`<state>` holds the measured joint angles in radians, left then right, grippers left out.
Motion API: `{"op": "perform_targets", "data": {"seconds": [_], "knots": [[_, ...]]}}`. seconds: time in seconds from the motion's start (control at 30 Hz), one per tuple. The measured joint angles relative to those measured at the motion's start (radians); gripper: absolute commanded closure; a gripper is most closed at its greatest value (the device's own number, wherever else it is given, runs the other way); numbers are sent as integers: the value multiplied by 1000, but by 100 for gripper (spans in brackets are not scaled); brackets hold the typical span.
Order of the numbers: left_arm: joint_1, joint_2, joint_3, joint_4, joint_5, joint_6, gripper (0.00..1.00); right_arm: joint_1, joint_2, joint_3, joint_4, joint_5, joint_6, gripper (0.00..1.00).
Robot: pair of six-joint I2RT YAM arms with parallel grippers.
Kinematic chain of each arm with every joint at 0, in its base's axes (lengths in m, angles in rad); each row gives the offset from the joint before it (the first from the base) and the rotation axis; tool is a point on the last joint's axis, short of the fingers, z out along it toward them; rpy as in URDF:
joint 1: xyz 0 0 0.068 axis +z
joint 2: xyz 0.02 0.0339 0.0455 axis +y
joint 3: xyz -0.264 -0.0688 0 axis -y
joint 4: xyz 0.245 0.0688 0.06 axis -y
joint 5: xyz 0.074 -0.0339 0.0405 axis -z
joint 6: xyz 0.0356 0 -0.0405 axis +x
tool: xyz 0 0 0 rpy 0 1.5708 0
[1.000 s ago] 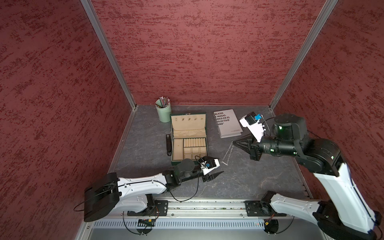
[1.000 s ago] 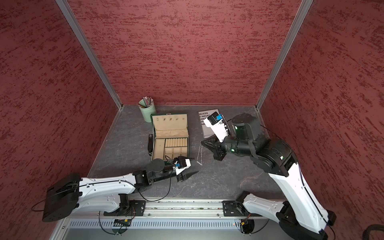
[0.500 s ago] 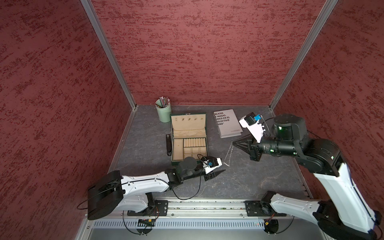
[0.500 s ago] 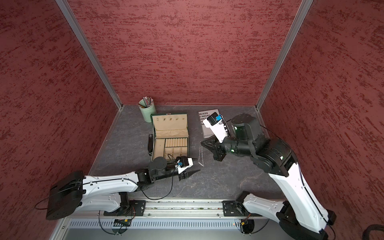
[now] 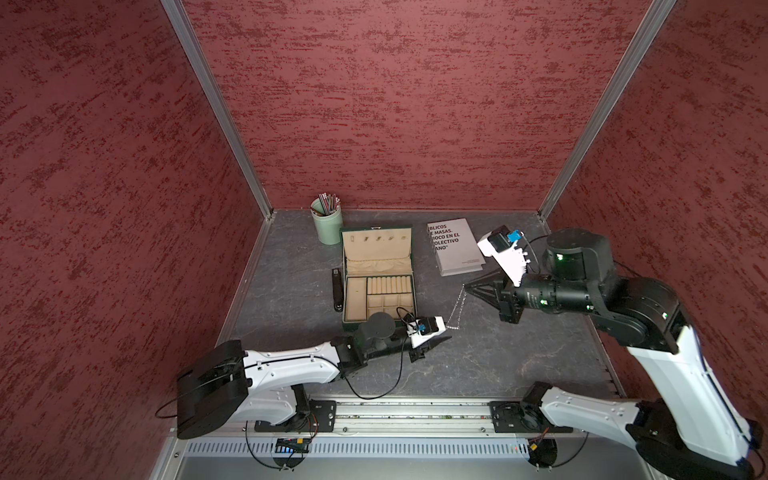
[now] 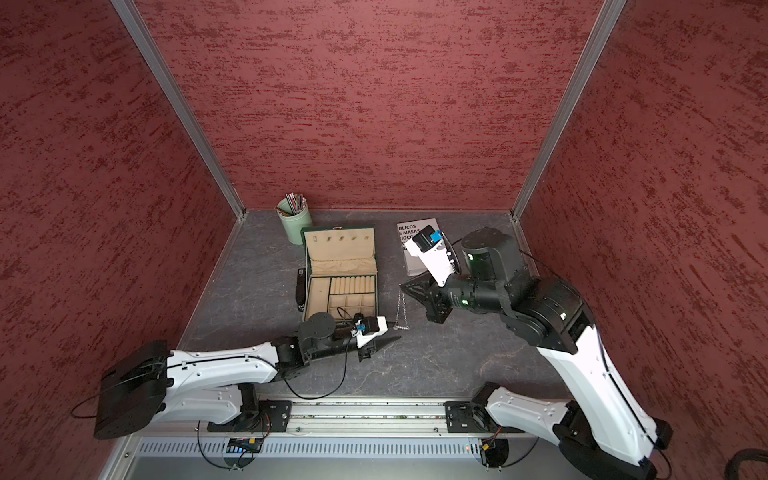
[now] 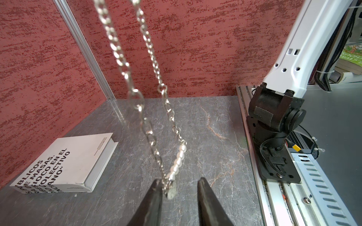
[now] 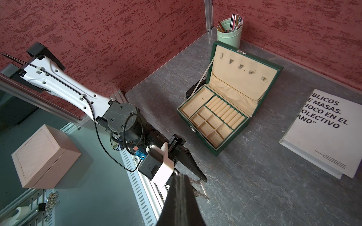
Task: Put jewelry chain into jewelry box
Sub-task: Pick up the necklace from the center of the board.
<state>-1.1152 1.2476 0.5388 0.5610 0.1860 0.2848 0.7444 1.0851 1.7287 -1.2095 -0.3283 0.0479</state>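
The open jewelry box (image 5: 377, 251) sat mid-frame in a top view; right of it the right gripper (image 5: 466, 286), clenched on the jewelry chain (image 5: 458, 308), dangled it as a loop. The left gripper (image 7: 179, 182), jaws parted around the loop's bottom, would best close squarely there before any carry.

The only lettering that can be read stands on the cover of the white book (image 5: 455, 249) (image 8: 323, 133), which lies flat just beside the jewelry box (image 5: 376, 251) (image 8: 242, 78), on the box's side toward the right arm. It is set in bold black capitals, in five lines that are each cut off at the start by the cover's edge: "BLICOS", "E MASAS.", "IOCO EN EL", "OLECTIVO" and "ANO" with a closing quotation mark. The left wrist view (image 7: 64, 156) shows slightly more of the second line, "DE MASAS." Fine print low on the cover is too small to read.
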Motion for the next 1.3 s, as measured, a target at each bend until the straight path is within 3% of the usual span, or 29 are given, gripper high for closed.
{"op": "perform_targets", "data": {"seconds": [0.83,1.3], "knots": [[5,-16,0,-12,14,0,77,8,0,0,0,19,-5,100],[11,-18,1,-20,16,-8,100,13,-1,0,0,27,-12,100]]}}
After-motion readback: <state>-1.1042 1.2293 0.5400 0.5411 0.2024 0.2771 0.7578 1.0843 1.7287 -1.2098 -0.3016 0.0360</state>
